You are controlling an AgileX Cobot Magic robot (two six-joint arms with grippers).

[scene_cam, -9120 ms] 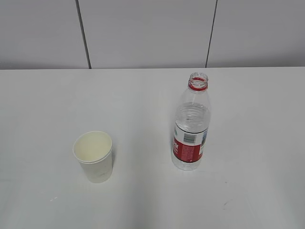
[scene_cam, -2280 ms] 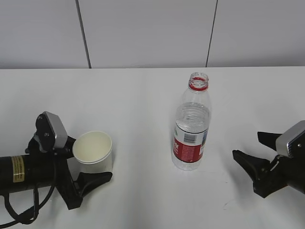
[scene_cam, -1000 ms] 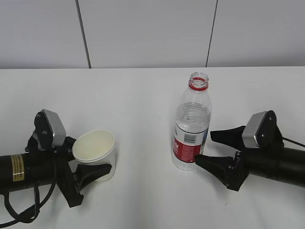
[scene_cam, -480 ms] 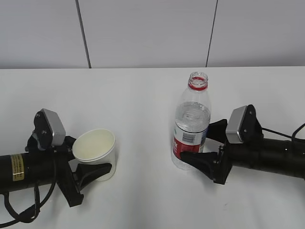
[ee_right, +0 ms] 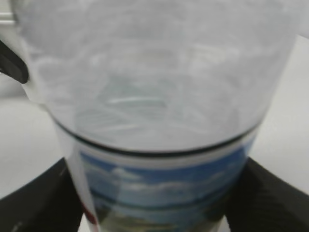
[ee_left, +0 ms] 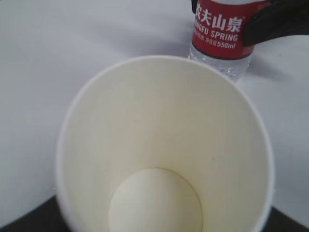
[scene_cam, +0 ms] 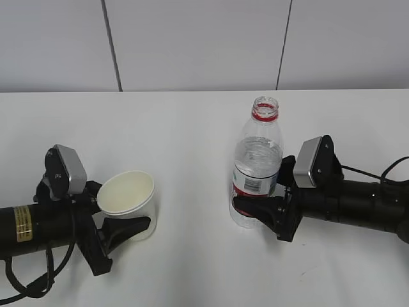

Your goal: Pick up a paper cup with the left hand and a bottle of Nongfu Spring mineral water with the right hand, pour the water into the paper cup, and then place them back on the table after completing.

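The white paper cup (scene_cam: 128, 199) is empty, leans a little and sits between the fingers of my left gripper (scene_cam: 125, 214), which is shut on it low over the table (scene_cam: 192, 128). In the left wrist view the cup (ee_left: 164, 145) fills the frame and hides most of that gripper (ee_left: 159, 224). The open Nongfu Spring bottle (scene_cam: 257, 167), with its red label, stands upright and is partly full of clear water (scene_cam: 257, 153). My right gripper (scene_cam: 259, 199) is closing on its lower body. The bottle (ee_right: 154, 96) fills the right wrist view, with the right gripper (ee_right: 154, 203) at both its sides.
A grey panelled wall (scene_cam: 192, 45) rises behind the table's far edge. The bottle's label (ee_left: 219, 34) and a right finger (ee_left: 277, 19) show beyond the cup in the left wrist view. Cables trail from both arms.
The right gripper has slid left until its fingers enclose the bottle's lower body. The left gripper has come down and across and now holds the tilted cup.
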